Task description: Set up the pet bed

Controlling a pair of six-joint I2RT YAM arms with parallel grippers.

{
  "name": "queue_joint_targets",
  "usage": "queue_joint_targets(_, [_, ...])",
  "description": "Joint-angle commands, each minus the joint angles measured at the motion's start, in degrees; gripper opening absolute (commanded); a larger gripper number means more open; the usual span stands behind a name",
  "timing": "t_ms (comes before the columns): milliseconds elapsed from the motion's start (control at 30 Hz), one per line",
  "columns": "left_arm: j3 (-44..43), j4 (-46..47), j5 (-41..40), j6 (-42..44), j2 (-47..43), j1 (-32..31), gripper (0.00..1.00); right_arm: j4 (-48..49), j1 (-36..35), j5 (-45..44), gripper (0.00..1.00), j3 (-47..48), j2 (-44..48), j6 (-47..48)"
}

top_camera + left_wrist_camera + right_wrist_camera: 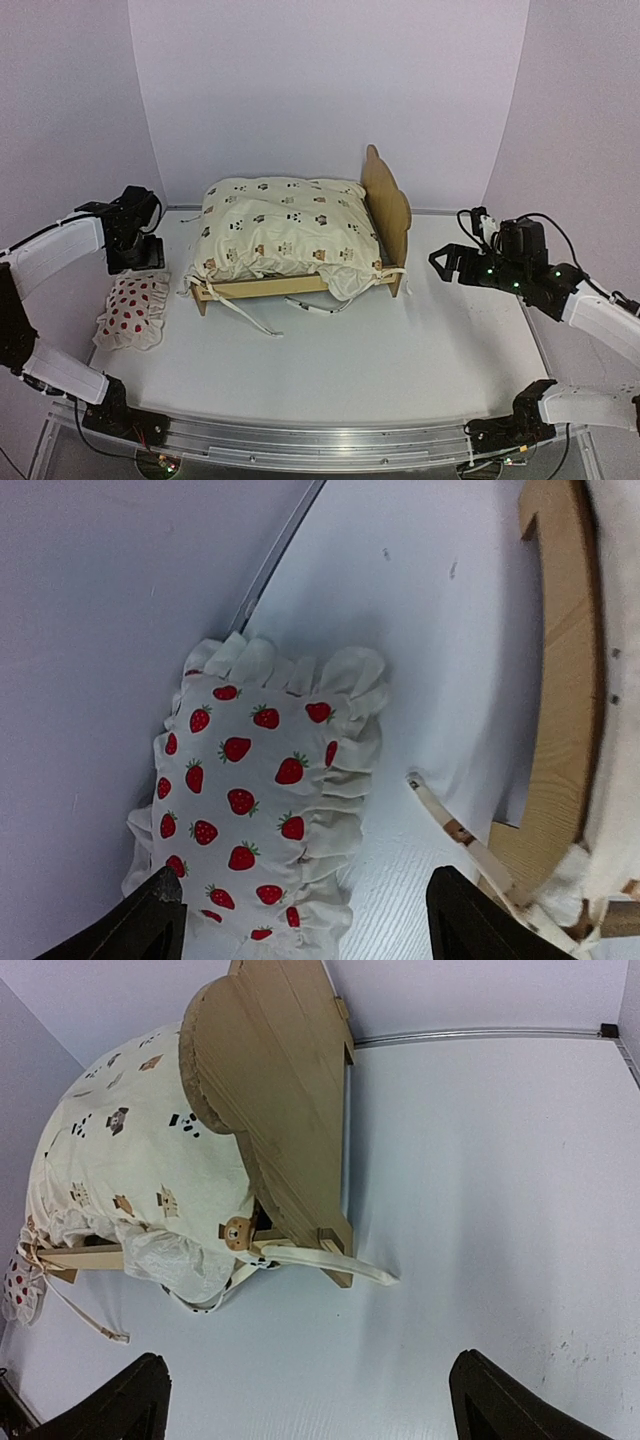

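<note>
Sitting mid-table toward the far edge, the pet bed (388, 205) shows me pale plywood: a rounded, ear-topped headboard at its right end, thin side rails and short legs. A puffy cream cushion (285, 230) printed with small bear faces fills the frame and spills over the near rail. Its fabric ties (255, 320) trail loose on the white table (420, 340). Near the table's left edge, just off the bed's foot end, lies a frilled white pillow (260, 800) dotted with red strawberries. My left gripper (305, 920) hangs above that pillow, black fingers spread wide and gripping nothing. My right gripper (310, 1400) sits right of the headboard, clear of it, equally wide and empty.
</note>
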State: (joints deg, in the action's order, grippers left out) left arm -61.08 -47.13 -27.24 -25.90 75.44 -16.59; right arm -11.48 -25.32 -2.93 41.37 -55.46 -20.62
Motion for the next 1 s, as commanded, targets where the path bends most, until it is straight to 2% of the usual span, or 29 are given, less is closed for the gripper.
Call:
queue_joint_targets(0, [0.2,-0.1,12.6,7.8,6.3,10.0,0.83,-1.6,-0.1,2.9,0.98,2.0,1.1,0.7])
queue_joint_targets(267, [-0.1,0.3,13.0,9.6,19.1,12.7,0.8,-2.8,-0.1,4.3,0.98,0.7,3.7,1.7])
queue_joint_targets(400, [-0.7,-0.7,10.0,8.6,25.4,13.5,0.7,-3.3,-0.1,4.3,0.98,0.1,5.6,2.2])
queue_joint_targets(433, [-0.7,-0.8,9.7,8.4,26.5,13.8,0.64,-3.4,-0.1,4.3,0.98,-0.1,6.1,2.4])
queue_joint_targets(633, [-2.3,-2.2,7.9,8.0,26.8,13.9,0.05,-4.1,-0.1,3.0,0.98,-0.9,8.9,3.2])
queue_joint_targets(667, [-3.0,-3.0,8.5,7.6,25.9,13.8,0.01,-4.1,-0.1,2.9,0.98,-1.0,9.4,3.3])
queue_joint_targets(767, [-6.4,-6.3,9.1,5.3,21.2,12.8,0.0,-4.4,-0.1,2.9,0.98,-1.1,10.1,3.4])
queue_joint_targets(967, [-21.1,-15.1,11.8,-1.2,12.8,5.9,0.0,-5.5,-0.1,2.9,0.98,-0.3,9.5,2.7])
